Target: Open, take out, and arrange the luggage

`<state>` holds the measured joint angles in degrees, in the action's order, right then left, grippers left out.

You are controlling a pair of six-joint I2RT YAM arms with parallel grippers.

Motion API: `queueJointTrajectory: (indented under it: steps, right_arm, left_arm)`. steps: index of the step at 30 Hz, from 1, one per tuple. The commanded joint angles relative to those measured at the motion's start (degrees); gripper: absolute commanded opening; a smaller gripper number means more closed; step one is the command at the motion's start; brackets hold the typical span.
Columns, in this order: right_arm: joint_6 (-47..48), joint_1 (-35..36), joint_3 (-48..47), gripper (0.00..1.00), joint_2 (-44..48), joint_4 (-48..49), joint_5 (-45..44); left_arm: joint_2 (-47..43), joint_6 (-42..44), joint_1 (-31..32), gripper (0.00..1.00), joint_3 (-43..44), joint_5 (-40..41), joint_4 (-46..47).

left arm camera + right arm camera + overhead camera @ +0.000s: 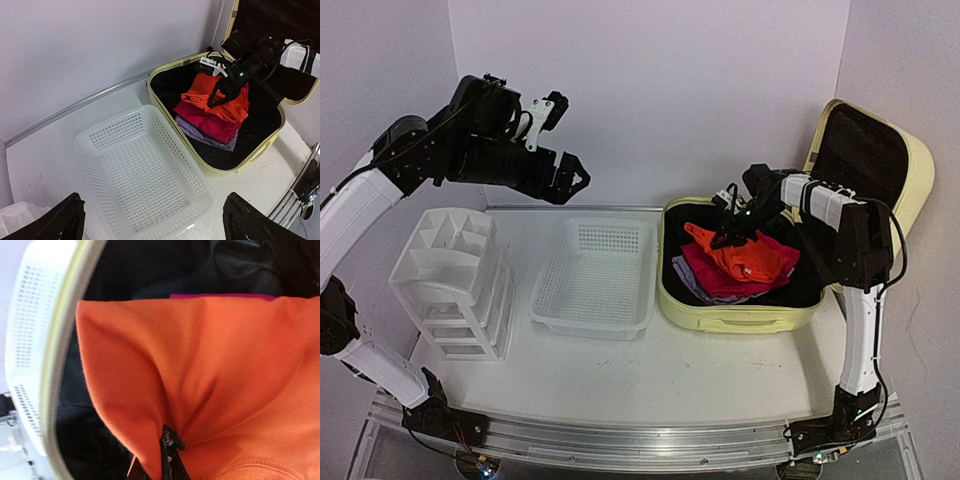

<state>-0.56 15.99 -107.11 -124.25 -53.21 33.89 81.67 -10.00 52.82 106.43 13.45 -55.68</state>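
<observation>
Pale yellow luggage (732, 318) lies open toward the back right corner of the table (720, 372), lid upright; inside, the right gripper (168, 447) is clenched on a fold of the orange garment (748, 257); taking out seems in hand; the next move likely calls for lifting it clear of the rim toward the white basket (586, 322); the left gripper (574, 180) hangs above, jaws released.

Organizer (455, 285) left of basket (590, 285); luggage (735, 318) right; clothes (735, 265) inside luggage

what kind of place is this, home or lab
Probably a robot lab cell: plain white walls box in the table, two arms are bolted to its near edge, and the luggage and basket look staged.
</observation>
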Motion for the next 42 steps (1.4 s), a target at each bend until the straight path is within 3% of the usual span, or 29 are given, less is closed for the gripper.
queueJointTrajectory:
  steps: [1,10,15,24,31,42]
  right_arm:
    - [-7.91,-1.49,-4.88,0.00,2.31,0.36,8.74]
    - [-17.41,-2.72,-7.79,0.00,6.88,1.72,15.29]
    - [-26.35,-2.79,-7.51,0.00,8.65,13.18,17.75]
    - [-30.44,0.42,-21.33,0.00,-2.82,24.26,17.37]
    - [-25.00,6.05,-33.77,0.00,-11.84,24.06,14.21]
    - [-0.71,19.28,-32.58,0.00,-12.84,18.40,7.37]
  left_arm:
    - [-0.63,0.36,-0.17,0.97,1.72,0.23,0.19]
    - [0.40,-0.11,-0.17,0.96,1.66,0.19,0.26]
    - [0.88,0.37,-0.17,0.96,2.07,-0.50,0.30]
    - [-0.87,-0.33,-0.17,0.96,0.91,-1.06,0.22]
    - [-3.40,-2.67,-0.17,0.96,-1.36,0.12,0.22]
    - [-4.25,-2.86,-0.17,0.96,-1.56,-0.39,-0.01]
